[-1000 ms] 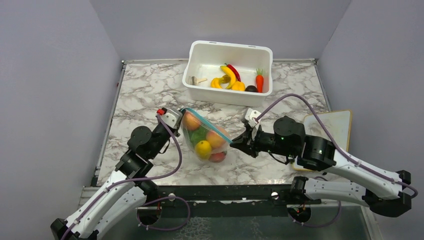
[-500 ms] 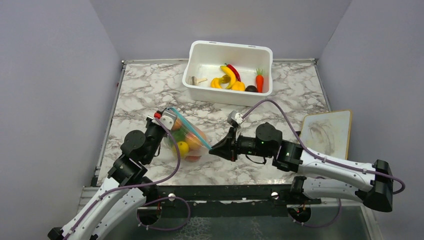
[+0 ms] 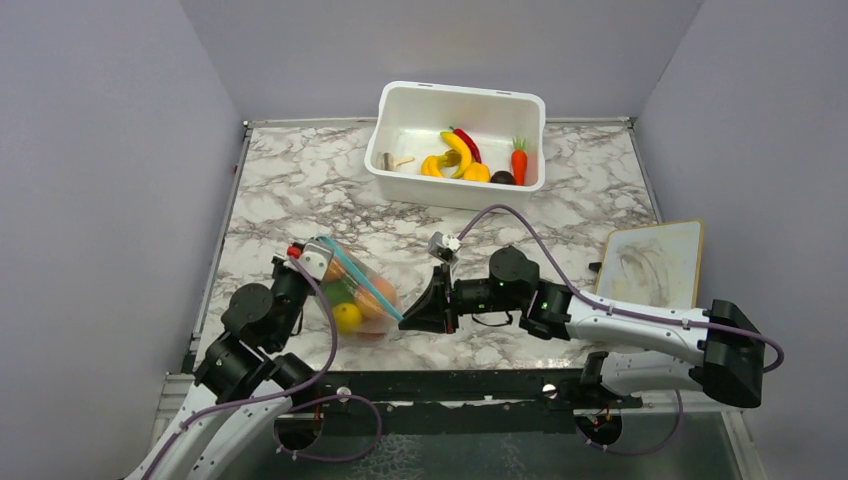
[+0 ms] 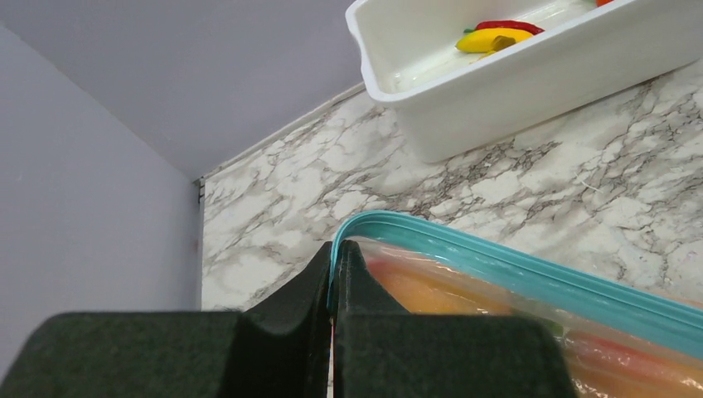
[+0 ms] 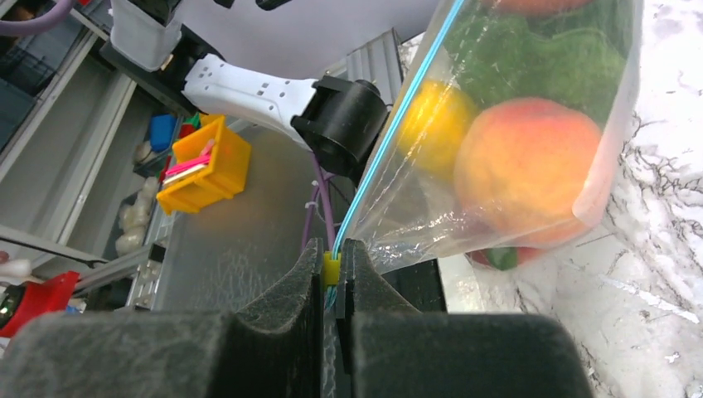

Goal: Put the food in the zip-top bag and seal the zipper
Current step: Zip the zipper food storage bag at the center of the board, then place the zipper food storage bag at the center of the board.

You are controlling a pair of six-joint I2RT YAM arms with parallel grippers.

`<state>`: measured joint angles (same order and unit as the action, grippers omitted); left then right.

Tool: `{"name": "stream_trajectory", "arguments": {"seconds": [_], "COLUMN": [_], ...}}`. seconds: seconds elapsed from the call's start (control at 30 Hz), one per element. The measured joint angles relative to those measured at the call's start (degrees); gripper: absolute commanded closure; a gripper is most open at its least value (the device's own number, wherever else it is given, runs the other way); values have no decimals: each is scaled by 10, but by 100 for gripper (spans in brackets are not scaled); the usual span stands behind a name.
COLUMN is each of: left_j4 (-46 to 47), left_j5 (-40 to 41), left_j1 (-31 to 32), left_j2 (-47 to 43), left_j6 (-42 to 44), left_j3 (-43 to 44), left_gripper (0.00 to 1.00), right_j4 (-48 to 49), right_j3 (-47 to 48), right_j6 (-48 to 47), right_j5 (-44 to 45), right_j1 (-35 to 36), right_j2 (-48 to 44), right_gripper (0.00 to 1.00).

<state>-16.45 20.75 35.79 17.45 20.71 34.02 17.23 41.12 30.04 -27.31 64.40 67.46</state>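
The food is in the bag, so you are on the sealing step. The bag hangs between the two arms over the near left part of the surface, well apart from the tub. I cannot tell whether its bottom touches down.

Your left fingers are clenched on one end of the zipper, right at its corner. Your right fingers are clamped on the other end, with a small yellow tab pinched between them. The strip runs taut and straight between the two grips. From the right wrist it reads as a single thin line, which suggests the tracks are mated, but a gap somewhere along it cannot be ruled out.

Next, I would hold the left end firm as an anchor and check the full run for closure. If any part is open, slide the right pinch along the strip with steady pressure. Keep the pull in line with the zipper, since the loaded bag could twist out of either grip.
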Motion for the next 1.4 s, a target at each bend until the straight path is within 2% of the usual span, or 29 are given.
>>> {"name": "stream_trajectory", "arguments": {"seconds": [0.2,0.33,0.53,0.7,0.73,0.77,0.87,1.0,1.27,1.4], "left_j4": [-23,-19,23,48,49,49,50,56,63,69], "left_j5": [-5,-5,-17,-36,-40,-45,-59,-70,-75,-79], "left_j1": [-4,-15,-17,-19,-19,-19,-20,-20,-20,-20], "left_j2": [-44,24,140,169,174,178,186,186,171,158], "left_j6": [-14,-18,-42,-85,-95,-103,-126,-148,-173,-193], "left_j3": [-19,-22,-1,10,15,21,40,54,53,43], "left_gripper": [99,90,59,39,8,2,1,1,1,1], "right_j4": [-22,-110,-178,-210,-214,-220,-239,-254,-287,-310], "right_j3": [2,39,22,-16,-21,-26,-36,-39,-39,-39], "right_j6": [2,-1,30,62,65,68,74,80,93,100], "right_j5": [12,65,178,270,287,303,344,377,445,481], "right_j1": [0,5,1,-4,-4,-4,-5,-5,-5,-5], "right_j2": [5,38,38,1,-5,-11,-25,-33,-39,-55], "right_gripper": [99,99,99,98,98,98,96,87,85,70]}}
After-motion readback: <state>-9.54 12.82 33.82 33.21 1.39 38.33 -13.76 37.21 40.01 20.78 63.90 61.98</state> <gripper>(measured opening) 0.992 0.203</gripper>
